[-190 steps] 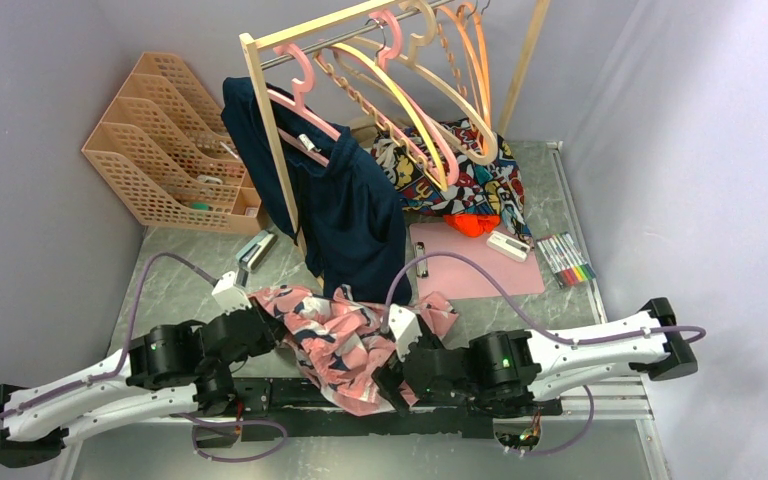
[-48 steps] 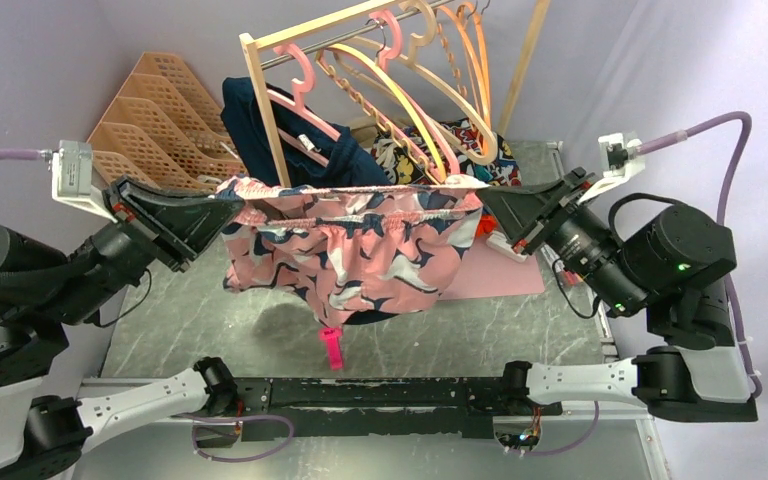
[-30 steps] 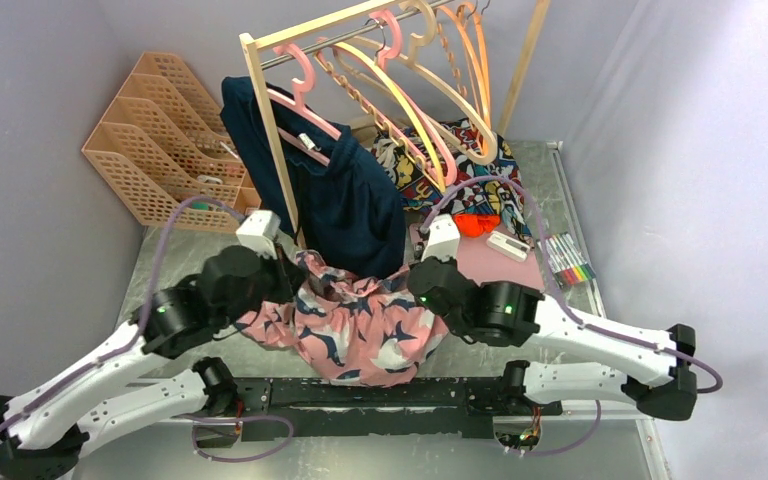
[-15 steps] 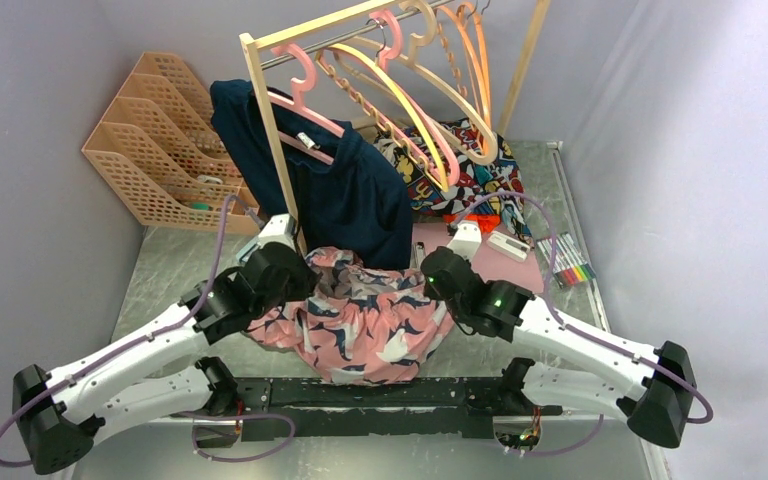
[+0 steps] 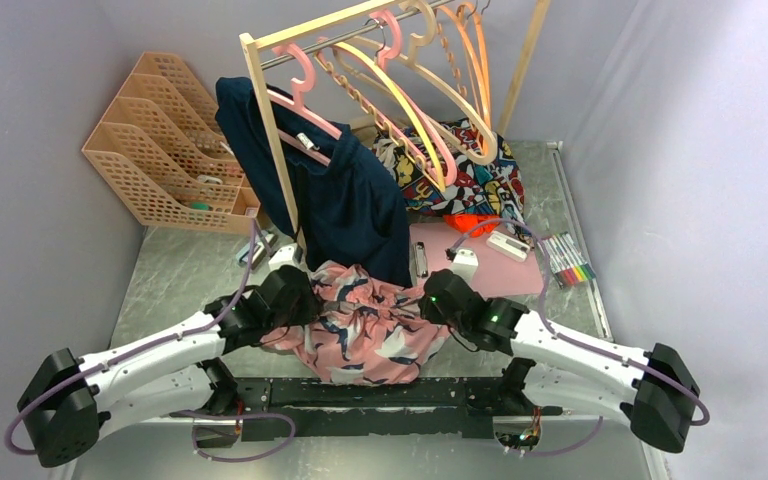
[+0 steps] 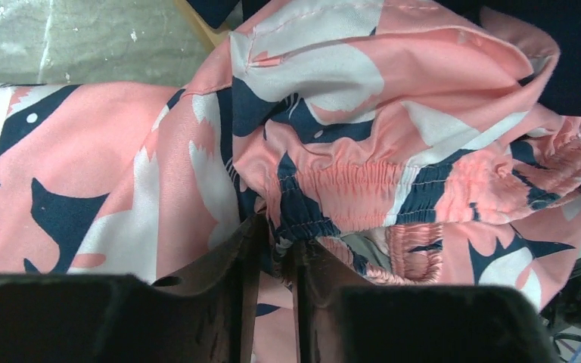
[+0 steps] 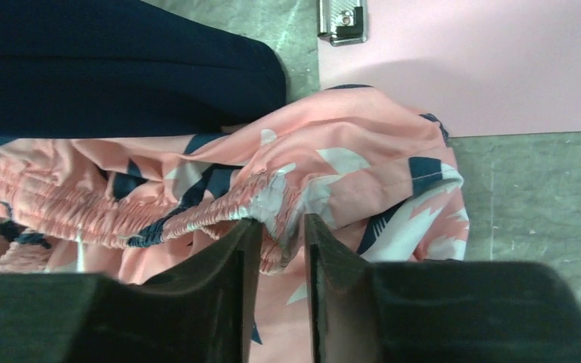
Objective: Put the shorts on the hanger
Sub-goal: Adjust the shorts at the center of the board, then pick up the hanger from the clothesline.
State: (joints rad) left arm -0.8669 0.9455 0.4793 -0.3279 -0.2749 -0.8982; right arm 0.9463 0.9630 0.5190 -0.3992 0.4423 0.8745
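High rear overview, wrist close-ups — shorts (image 5: 360,335) shared

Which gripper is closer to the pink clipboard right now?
Right. The right gripper is at the clipboard's near edge, by its clip end. The left gripper is off to the clipboard's left, with the shorts bunched between them.

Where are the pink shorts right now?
Top view: the shorts lie bunched on the table between the left gripper and right gripper, in front of the hanging navy garment.
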